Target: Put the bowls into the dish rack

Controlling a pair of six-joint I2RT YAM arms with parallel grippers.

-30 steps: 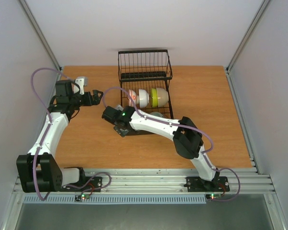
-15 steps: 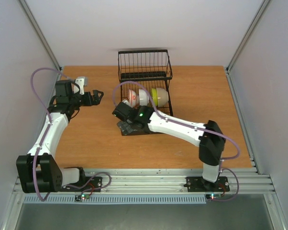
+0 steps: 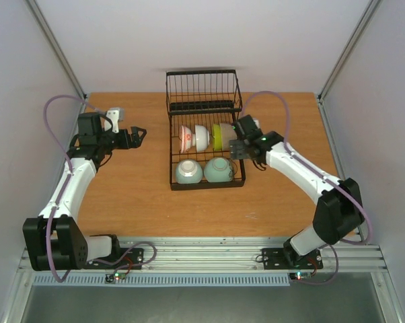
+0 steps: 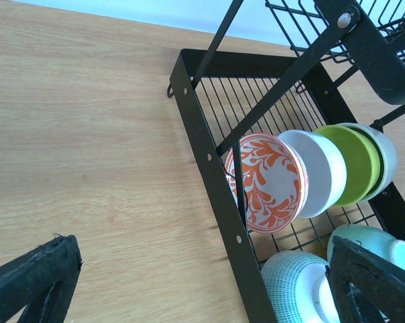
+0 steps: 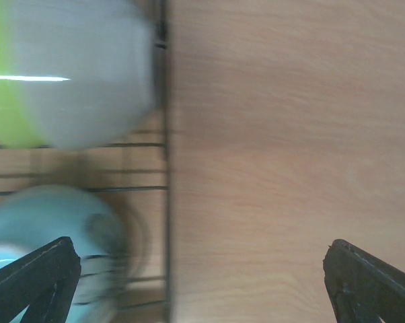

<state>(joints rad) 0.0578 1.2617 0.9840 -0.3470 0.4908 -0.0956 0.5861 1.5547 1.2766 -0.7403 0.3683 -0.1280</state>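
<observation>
The black wire dish rack stands at the table's middle back. Three bowls lean on edge in its middle row: red-orange patterned, white and yellow-green. Two pale celadon bowls sit in the front row. My left gripper hovers open and empty left of the rack. In the left wrist view the rack's rim runs between my fingers, with the patterned bowl behind it. My right gripper is open and empty above the rack's right edge, beside the yellow-green bowl and a celadon bowl.
A taller wire basket section rises at the rack's far end. Bare wooden table lies on both sides of the rack. Grey walls close in the left and right, and a metal rail runs along the near edge.
My right arm has swung from the rack's front left across to its right side, uncovering the two celadon bowls. The left arm has stayed still.
</observation>
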